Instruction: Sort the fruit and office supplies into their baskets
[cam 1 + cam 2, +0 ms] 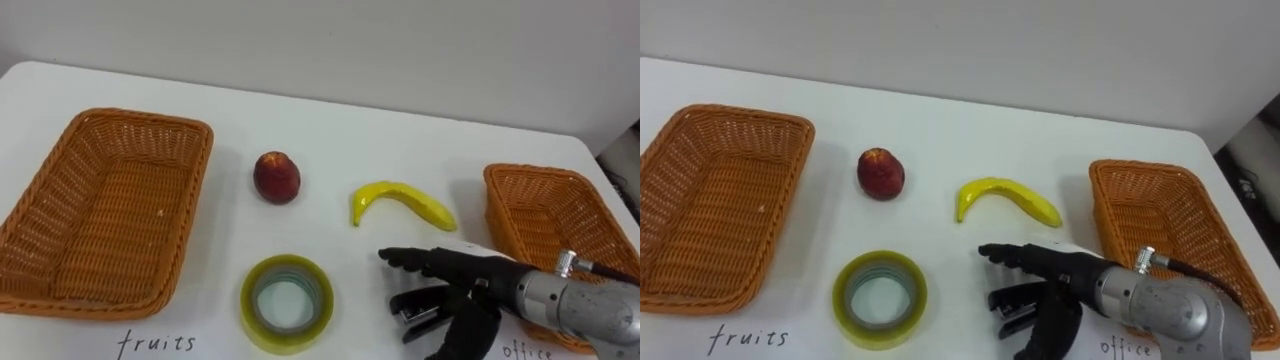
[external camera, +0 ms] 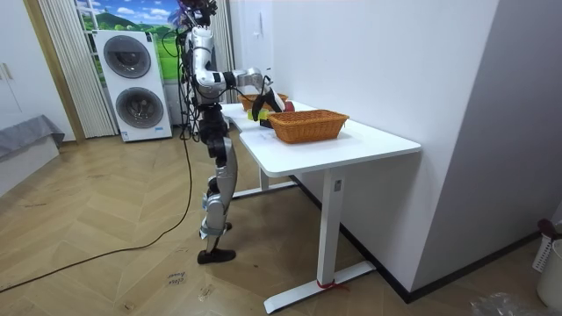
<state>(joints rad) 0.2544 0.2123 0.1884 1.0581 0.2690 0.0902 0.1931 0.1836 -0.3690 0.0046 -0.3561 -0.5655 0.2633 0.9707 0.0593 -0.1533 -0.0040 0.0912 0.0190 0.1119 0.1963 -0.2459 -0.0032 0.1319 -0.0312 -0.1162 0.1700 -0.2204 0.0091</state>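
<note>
- Two wicker baskets: left basket [image 1: 140, 118] at 9 o'clock, right basket [image 1: 530, 172] at 3 o'clock.
- Two fruits: one apple [image 1: 277, 178] at 11 o'clock of table centre, one banana [image 1: 400, 200] at 2 o'clock.
- Two office items: one tape roll [image 1: 285, 340] at 7 o'clock, one black stapler [image 1: 412, 300] at 5 o'clock.
- One right hand [image 1: 460, 270], at 4 o'clock.
- Two handwritten labels: left label [image 1: 155, 345], right label [image 1: 525, 350], along the 6 o'clock edge.
- One white table [image 2: 351, 140].
- Two washing machines [image 2: 127, 54], stacked, room view, 10 o'clock.
</note>
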